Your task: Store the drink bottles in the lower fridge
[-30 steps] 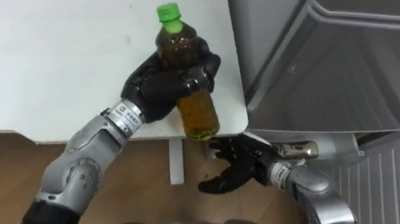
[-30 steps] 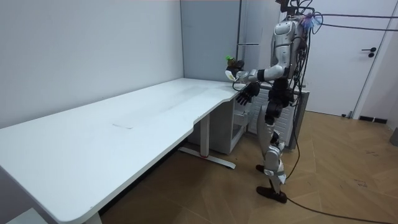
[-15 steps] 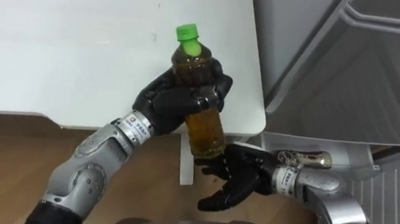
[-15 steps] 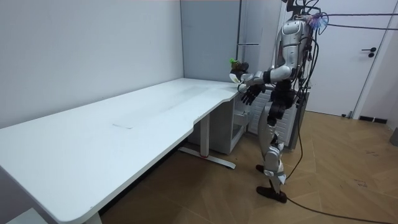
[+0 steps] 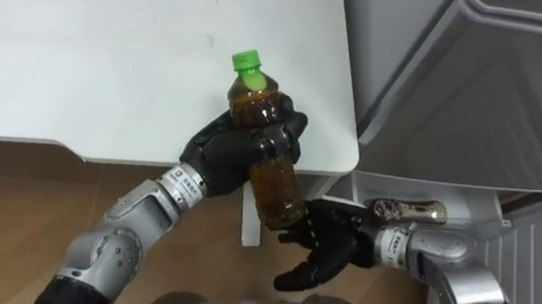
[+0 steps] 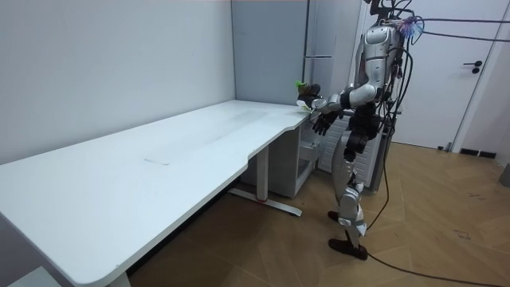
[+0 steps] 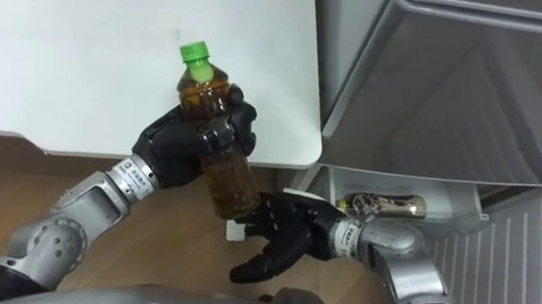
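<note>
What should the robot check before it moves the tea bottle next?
1. Grip: ok. The left hand has its fingers curled round the bottle.
2. Green cap on: ok.
3. Bottle off the table: ok.
4. Right hand ready: ok, open under the bottle's base.
5. Room on the fridge shelf: cannot tell; another drink lies there.

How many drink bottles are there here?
2. A green-capped bottle is gripped by the left hand at the white table corner; a second bottle lies on its side in the clear fridge tray. Others may be hidden inside.
</note>
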